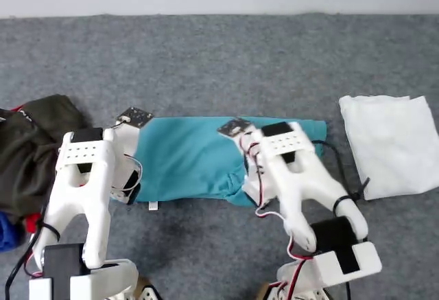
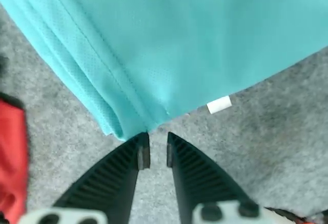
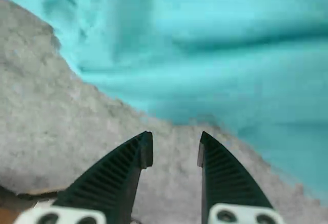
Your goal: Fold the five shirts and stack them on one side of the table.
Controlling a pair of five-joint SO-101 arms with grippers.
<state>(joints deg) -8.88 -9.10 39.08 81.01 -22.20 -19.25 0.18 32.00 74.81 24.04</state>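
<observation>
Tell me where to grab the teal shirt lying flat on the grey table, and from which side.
Grip the teal fabric shirt at its near left corner, where the folded layers bunch into a thick edge. Come from the robot's side, low along the grey felt table; the left gripper sits right there, slightly open.

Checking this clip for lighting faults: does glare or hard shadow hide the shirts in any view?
High view: even light, no glare; the white shirt is bright but its edges read, and the teal shirt carries no hard shadow. Left wrist view: seams evenly lit ahead of the left gripper. Right wrist view: only soft fold shadows beyond the right gripper.
</observation>
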